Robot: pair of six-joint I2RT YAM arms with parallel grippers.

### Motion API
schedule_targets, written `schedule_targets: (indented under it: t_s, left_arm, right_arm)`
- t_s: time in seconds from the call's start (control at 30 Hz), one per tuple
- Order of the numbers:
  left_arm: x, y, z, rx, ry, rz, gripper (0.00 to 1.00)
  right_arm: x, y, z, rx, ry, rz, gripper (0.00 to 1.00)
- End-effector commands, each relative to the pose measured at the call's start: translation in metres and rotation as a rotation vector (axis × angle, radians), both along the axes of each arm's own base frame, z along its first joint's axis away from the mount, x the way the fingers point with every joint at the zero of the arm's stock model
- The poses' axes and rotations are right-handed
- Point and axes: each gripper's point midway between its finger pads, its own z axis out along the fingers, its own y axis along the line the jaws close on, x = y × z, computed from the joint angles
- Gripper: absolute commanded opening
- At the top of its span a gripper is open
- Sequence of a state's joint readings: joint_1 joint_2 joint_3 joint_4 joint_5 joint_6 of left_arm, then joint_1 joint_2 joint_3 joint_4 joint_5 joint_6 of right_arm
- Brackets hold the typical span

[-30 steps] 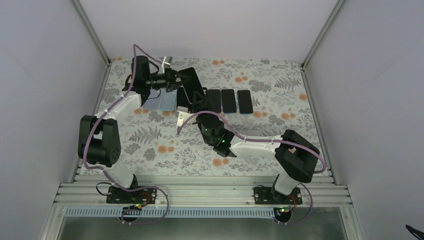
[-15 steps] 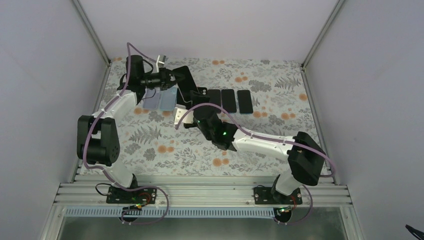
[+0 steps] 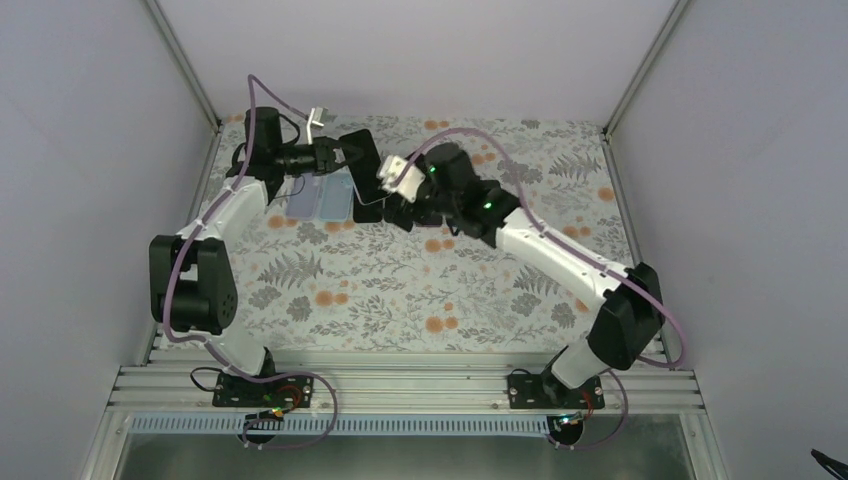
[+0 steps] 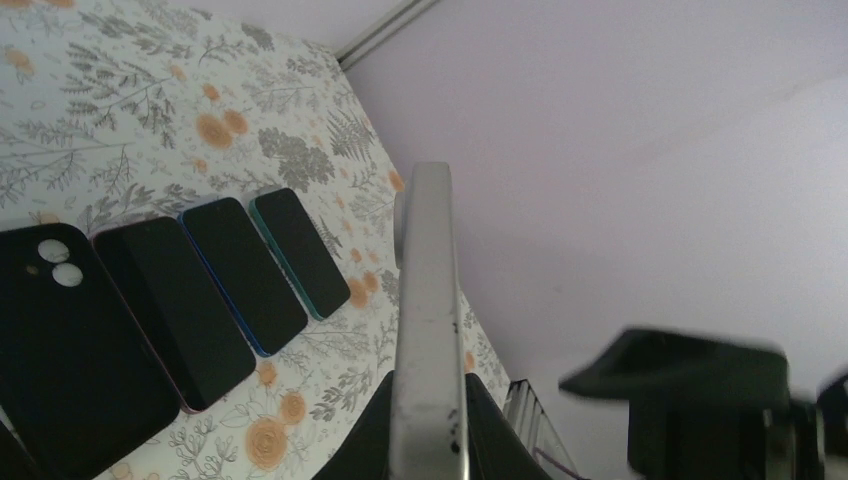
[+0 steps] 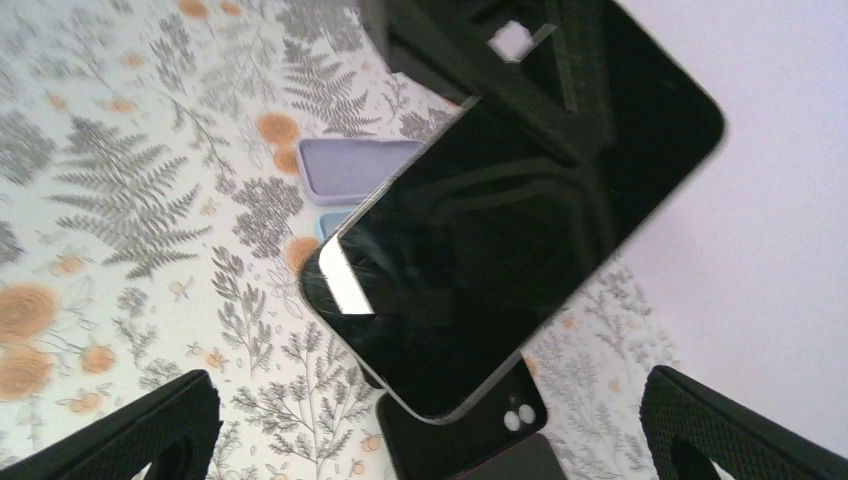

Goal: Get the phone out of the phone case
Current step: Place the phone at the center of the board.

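My left gripper [image 3: 337, 155] is shut on the bare phone [image 3: 358, 150] and holds it in the air at the back left. In the left wrist view the phone's silver edge [image 4: 428, 300] stands between the fingers. In the right wrist view its dark screen [image 5: 500, 240] faces the camera, tilted. The black phone case [image 5: 470, 430], with two camera holes, lies empty on the table under the phone. It also shows as the black case [image 4: 45, 340] in the left wrist view. My right gripper [image 5: 430, 390] hangs open just right of the phone, holding nothing.
Three dark phones [image 4: 240, 275] lie in a row on the flowered cloth right of the black case. A lilac case [image 5: 350, 165] and a pale blue case [image 3: 333, 200] lie at the back left. The back wall is close behind the phone.
The right gripper turned in place beside the phone, and its jaws opened wide. The left gripper drew the phone slightly back and left.
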State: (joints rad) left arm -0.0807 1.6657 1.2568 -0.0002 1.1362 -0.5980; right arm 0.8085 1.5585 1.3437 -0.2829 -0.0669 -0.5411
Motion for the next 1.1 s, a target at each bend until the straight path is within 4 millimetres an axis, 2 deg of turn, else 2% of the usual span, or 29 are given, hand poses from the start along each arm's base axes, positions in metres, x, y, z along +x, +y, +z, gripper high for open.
schedule_targets:
  t_s: [0.0,0.13,0.33,0.4,0.43,0.67,0.9,1.07]
  left_arm:
    - [-0.022,-0.004,0.042,0.014,-0.243,-0.075,0.02]
    - [-0.039,-0.013,0.052,0.012,-0.337,-0.138,0.02]
    - [-0.059,-0.027,0.066,-0.003,-0.434,-0.213,0.02]
    - [-0.066,-0.033,0.069,-0.002,-0.461,-0.235,0.02]
    - [-0.068,-0.035,0.070,-0.002,-0.470,-0.245,0.03]
    - [-0.081,-0.055,0.077,-0.007,-0.524,-0.296,0.02]
    - [-0.084,-0.070,0.082,-0.012,-0.540,-0.316,0.02]
    - [-0.083,-0.074,0.083,-0.024,-0.532,-0.323,0.02]
  right_arm:
    - [-0.026,-0.008,0.032,0.215,0.293,0.141,0.99]
    - [-0.015,-0.024,0.047,0.340,0.447,0.165,1.00]
    - [0.001,-0.041,0.046,0.464,0.658,0.186,0.92]
    - [0.003,-0.045,0.047,0.494,0.698,0.199,0.91]
    - [0.002,-0.045,0.047,0.505,0.718,0.210,0.88]
    - [-0.008,-0.041,0.048,0.569,0.839,0.286,0.80]
    - [-0.005,-0.039,0.041,0.587,0.889,0.284,0.61]
    - [-0.008,-0.038,0.036,0.595,0.918,0.291,0.38]
